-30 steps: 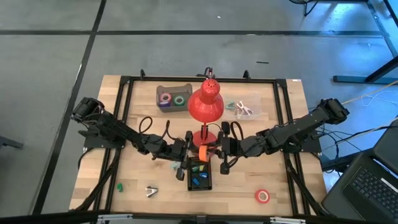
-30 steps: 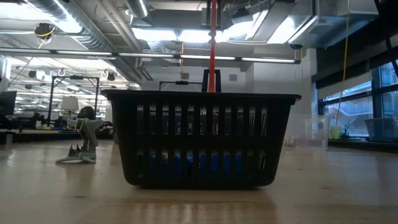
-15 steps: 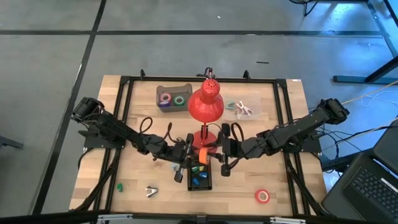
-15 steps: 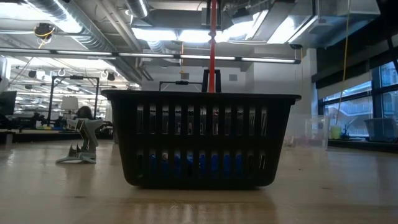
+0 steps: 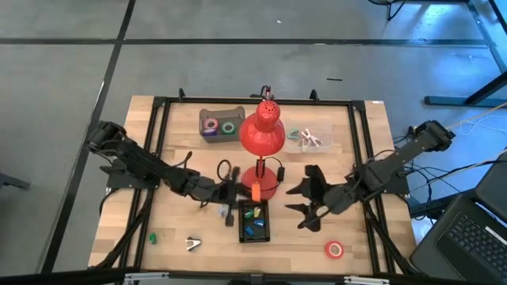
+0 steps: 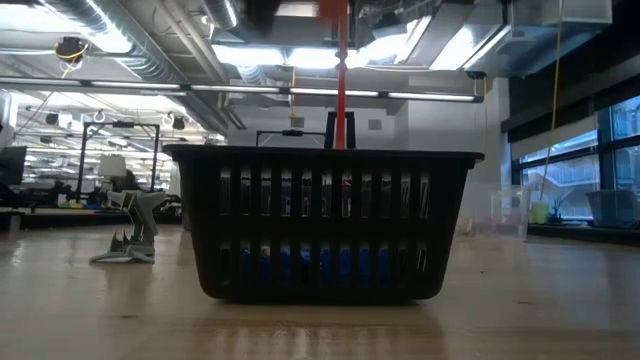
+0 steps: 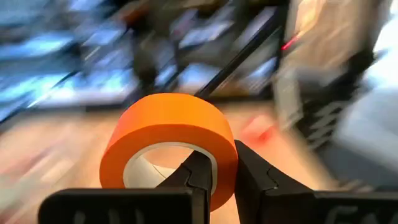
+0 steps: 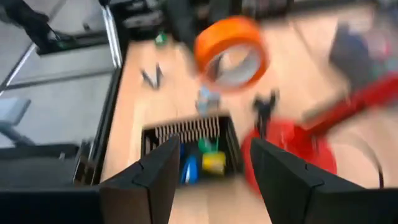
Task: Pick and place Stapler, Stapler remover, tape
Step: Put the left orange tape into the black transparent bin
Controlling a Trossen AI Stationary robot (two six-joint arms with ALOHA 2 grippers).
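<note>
1 orange tape roll (image 7: 169, 144), pinched through its wall by the left gripper (image 7: 214, 180) above the black basket (image 5: 254, 222); right gripper (image 8: 211, 163) spread, empty, beside it; risk: thin grip slipping, roll missing grey tray.

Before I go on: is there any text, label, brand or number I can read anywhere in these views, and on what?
None can be read.
Orange tape roll in the shut left gripper: plain, no print visible.
Black basket and red lamp: no labels visible.
Red tape roll on the table: too small to tell.
Room behind the table: any signs are too far to read.
</note>
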